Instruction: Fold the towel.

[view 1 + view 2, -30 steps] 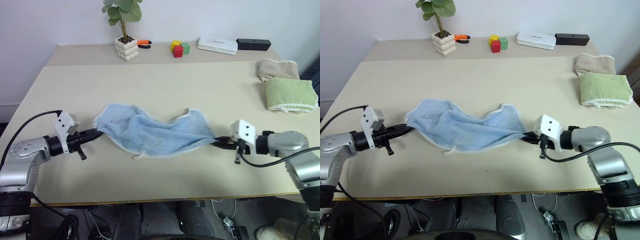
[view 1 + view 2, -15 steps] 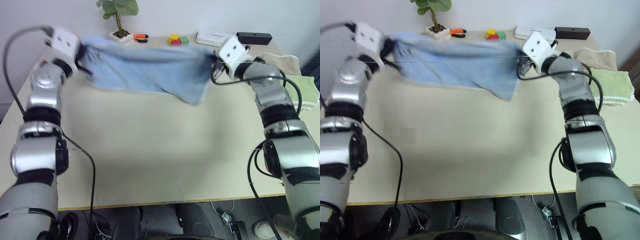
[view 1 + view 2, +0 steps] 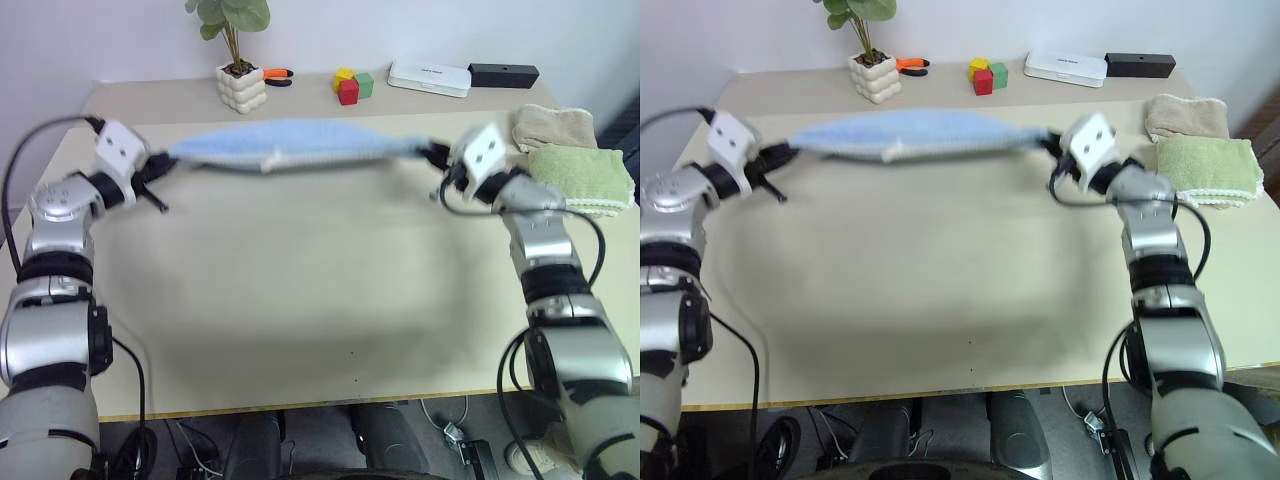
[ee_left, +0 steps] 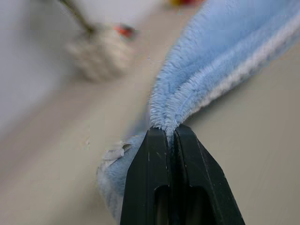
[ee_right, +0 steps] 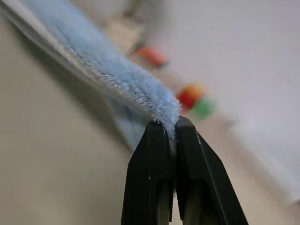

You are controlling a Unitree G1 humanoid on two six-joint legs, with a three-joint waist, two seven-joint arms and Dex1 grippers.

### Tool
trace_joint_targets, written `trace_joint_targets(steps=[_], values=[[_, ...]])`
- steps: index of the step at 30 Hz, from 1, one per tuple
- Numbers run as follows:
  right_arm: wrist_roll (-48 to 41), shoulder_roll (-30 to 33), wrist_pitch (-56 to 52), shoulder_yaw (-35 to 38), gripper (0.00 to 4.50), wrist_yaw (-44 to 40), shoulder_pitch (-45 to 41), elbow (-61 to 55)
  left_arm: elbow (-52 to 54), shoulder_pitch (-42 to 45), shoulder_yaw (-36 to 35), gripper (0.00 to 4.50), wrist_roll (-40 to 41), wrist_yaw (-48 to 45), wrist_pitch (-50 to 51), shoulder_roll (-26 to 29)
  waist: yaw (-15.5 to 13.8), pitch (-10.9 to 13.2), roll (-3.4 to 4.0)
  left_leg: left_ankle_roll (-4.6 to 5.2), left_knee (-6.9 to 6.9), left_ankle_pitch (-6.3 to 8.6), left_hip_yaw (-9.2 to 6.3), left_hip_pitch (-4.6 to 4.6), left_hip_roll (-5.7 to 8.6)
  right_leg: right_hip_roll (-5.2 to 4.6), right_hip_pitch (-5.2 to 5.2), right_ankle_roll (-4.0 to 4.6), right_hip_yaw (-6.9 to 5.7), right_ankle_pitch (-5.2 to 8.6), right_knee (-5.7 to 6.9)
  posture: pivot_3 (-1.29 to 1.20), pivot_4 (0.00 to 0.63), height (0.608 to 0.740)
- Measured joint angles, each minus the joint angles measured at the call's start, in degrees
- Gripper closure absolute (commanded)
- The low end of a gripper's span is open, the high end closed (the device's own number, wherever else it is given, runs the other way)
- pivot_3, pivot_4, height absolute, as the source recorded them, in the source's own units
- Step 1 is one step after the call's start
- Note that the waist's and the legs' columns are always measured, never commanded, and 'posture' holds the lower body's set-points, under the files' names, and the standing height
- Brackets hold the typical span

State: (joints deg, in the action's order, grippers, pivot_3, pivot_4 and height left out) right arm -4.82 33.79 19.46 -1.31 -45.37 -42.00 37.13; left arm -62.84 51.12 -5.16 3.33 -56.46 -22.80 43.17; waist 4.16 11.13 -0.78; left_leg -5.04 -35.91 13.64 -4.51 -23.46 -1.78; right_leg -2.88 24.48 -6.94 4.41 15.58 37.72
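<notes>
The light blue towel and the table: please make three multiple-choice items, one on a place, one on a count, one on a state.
1. Where is the light blue towel?
A. stretched between both tools
B. in a heap at the near table edge
C. on the green folded towel

2. How many folded towels lie at the table's right edge?
A. none
B. two
C. four

3. How is the left tool?
A. wide open
B. shut on the towel
C. shut on the plant pot

Answers: 1 A, each end sits in a tool; 2 B, the green folded towel and the beige folded towel; 3 B, its fingers pinch the terry cloth.

Bright, even light; soft shadow on table (image 3: 300, 300); towel (image 3: 290, 147) motion-blurred; wrist-view backgrounds defocused.
</notes>
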Motion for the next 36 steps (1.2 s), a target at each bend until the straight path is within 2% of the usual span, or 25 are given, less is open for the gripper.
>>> trace_joint_targets(steps=[3,5,11,16,20,25,32,36], values=[[-1.17,4.48,-4.82,-0.53,4.47,-6.49,9.29,-8.36,7.87,-8.44,0.19,4.50,1.77,-7.96,2.12,1.26,-0.14,0.01,0.02,0.00,-0.23,0.00,0.00,0.02,0.01,0.01,0.00,0.00,0.05,0.00,0.25,0.00,0.150,0.740],[-2.53,7.89,-7.75,-0.25,4.47,-9.68,12.56,-12.46,12.98,-13.32,0.23,4.50,2.71,-11.56,4.26,2.52,-0.14,0.01,0.01,0.00,-0.28,0.00,0.00,0.07,0.00,0.02,-0.02,0.01,0.08,0.00,0.34,0.00,0.150,0.740],[-5.65,13.53,-11.97,1.52,4.47,-15.75,15.32,-18.90,25.22,-20.49,0.28,4.50,5.13,-16.71,10.16,5.70,-0.20,-0.01,-0.01,0.01,-0.27,0.01,-0.01,0.22,-0.08,0.13,-0.16,0.06,0.09,-0.02,0.35,0.00,0.150,0.740],[-8.95,16.69,-15.38,1.76,4.47,-22.54,22.33,-23.49,36.23,-29.15,0.11,4.50,7.77,-20.24,15.37,9.46,-0.23,-0.01,-0.01,0.04,-0.28,0.02,0.00,0.21,-0.08,0.11,-0.16,0.06,0.10,-0.01,0.32,0.00,0.150,0.740],[-10.20,17.91,-16.52,2.89,4.47,-23.86,25.93,-27.35,44.25,-36.31,-1.01,4.50,10.28,-21.12,20.06,11.91,-0.15,-0.01,-0.01,0.04,-0.28,0.03,0.01,0.26,-0.09,0.13,-0.17,0.07,0.14,-0.01,0.36,0.00,0.150,0.740],[-11.15,19.28,-16.81,4.92,4.47,-24.74,29.24,-29.30,52.03,-44.12,-2.64,4.50,12.78,-20.41,24.32,12.10,-0.32,-0.01,-0.02,0.04,-0.30,0.03,0.02,0.25,-0.10,0.12,-0.20,0.08,0.13,0.00,0.33,0.00,0.150,0.740],[-14.70,23.16,-21.95,7.35,4.47,-28.70,36.52,-35.30,59.98,-51.11,-5.94,4.50,16.46,-19.51,30.89,13.75,-0.51,-0.01,-0.02,0.05,-0.29,0.03,0.02,0.29,-0.10,0.12,-0.24,0.08,0.13,0.00,0.31,0.00,0.150,0.740],[-16.19,23.57,-24.21,8.64,4.47,-29.16,37.92,-36.71,61.12,-51.61,-7.06,4.50,17.80,-18.46,32.46,13.65,-0.39,-0.01,-0.02,0.06,-0.29,0.03,0.03,0.36,-0.10,0.13,-0.30,0.10,0.14,0.01,0.31,0.00,0.150,0.740]])
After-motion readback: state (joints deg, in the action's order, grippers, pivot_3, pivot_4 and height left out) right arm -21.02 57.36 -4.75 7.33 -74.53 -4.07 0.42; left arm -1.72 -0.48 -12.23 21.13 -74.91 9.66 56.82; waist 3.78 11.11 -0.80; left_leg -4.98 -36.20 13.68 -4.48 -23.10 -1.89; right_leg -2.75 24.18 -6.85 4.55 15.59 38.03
